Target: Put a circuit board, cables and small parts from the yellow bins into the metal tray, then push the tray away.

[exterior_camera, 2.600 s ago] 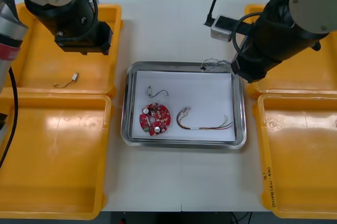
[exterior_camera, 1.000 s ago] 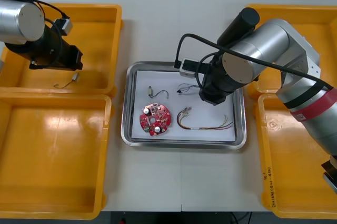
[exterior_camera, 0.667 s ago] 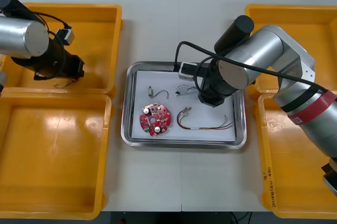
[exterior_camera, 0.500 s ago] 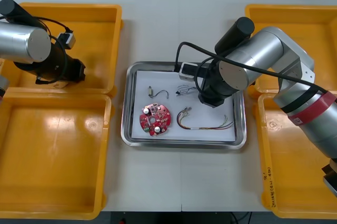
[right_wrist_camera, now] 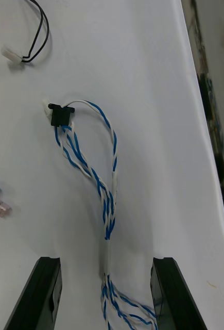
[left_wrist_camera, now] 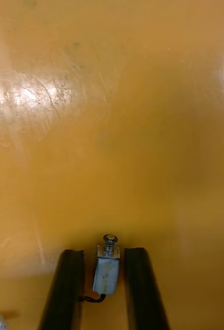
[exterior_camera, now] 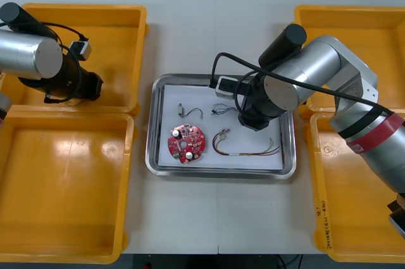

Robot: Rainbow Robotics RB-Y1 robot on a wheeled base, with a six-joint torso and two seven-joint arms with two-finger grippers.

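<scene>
Yellow bins (exterior_camera: 120, 41) flanking a light table (exterior_camera: 209, 218), two per side, with the metal tray (exterior_camera: 152, 123) between them, white inside. Lying in that tray: a round red circuit board (exterior_camera: 186, 143) in the near left part, a red and yellow cable (exterior_camera: 243, 149) just to its right and apart from it, and a black cable (exterior_camera: 190, 111) on the board's far side. Poised over the tray's far right part, the right gripper (right_wrist_camera: 105, 263), fingers spread wide, released, gripping nothing. Flat on the white lining between those fingers and running out ahead of them, a twisted blue and white cable (right_wrist_camera: 109, 196), looped round to a black connector (right_wrist_camera: 59, 114) at its far end, well clear of the black cable's white plug. Down inside the far left bin, the left gripper (left_wrist_camera: 103, 255), fingers drawn close together and closing on a small metal part (left_wrist_camera: 106, 268). Lengthwise between the fingers, that part rests low over the bin's floor, rounded stud end poking out level with the fingertips, a thin black lead curling from its other end.
</scene>
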